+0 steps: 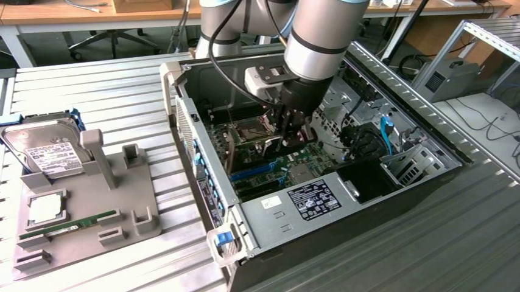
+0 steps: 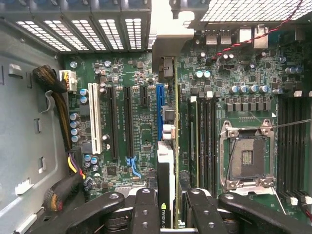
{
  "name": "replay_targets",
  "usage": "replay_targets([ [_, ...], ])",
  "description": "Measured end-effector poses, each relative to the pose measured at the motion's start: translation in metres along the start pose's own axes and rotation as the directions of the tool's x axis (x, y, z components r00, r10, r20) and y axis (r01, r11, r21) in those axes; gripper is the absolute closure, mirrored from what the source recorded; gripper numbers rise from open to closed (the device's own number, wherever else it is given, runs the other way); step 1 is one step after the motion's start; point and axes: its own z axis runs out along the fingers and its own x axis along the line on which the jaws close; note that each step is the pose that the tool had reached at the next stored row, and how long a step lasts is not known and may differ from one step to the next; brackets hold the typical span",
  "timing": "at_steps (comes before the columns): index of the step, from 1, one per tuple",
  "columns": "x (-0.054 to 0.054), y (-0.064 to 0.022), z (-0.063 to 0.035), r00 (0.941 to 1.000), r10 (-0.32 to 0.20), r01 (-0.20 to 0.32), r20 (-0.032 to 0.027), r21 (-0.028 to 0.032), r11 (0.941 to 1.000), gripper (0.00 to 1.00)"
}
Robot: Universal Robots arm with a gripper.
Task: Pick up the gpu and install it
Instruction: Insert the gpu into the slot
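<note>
Currently the gpu (image 2: 166,161) sits clamped between the gripper's (image 2: 170,199) two black fingers (image 2: 145,210). The jaws are drawn in partway, one pad against each flat face of the card. The wrist view catches the card edge-on. It is a thin dark board with a white block and a green logo near the grip, and its silvery metal bracket end points toward the case's vented rear wall. It stands upright over the motherboard (image 2: 141,131), in line with and just beside the long blue slot (image 2: 159,109); whether its edge has entered a slot cannot be told.

The motherboard lies in the bottom of an open computer case (image 1: 357,225), and the arm reaches down into it in the exterior view. An empty CPU socket (image 2: 246,157) sits on one side of the card and a white slot (image 2: 95,124) on the other.

On the exterior view's left, well apart from the case, a grey holder tray (image 1: 138,188) rests on the ridged metal table (image 1: 106,85). It carries a hard drive (image 1: 49,152), a square silvery chip (image 1: 47,210) and a green memory stick (image 1: 69,226).
</note>
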Motion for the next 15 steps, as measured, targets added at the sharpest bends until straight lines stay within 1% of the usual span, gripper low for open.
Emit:
replay_targets([
  [4, 0.0011, 0.0004, -0.0001, 1.0000, 0.000, 0.000, 0.0000, 0.0000, 1.0000, 0.73],
  [12, 0.0014, 0.0066, 0.0002, 1.0000, 0.000, 0.000, 0.0000, 0.0000, 1.0000, 0.73],
  [15, 0.0016, 0.0076, 0.0023, 1.0000, 0.000, 0.000, 0.0000, 0.0000, 1.0000, 0.73],
])
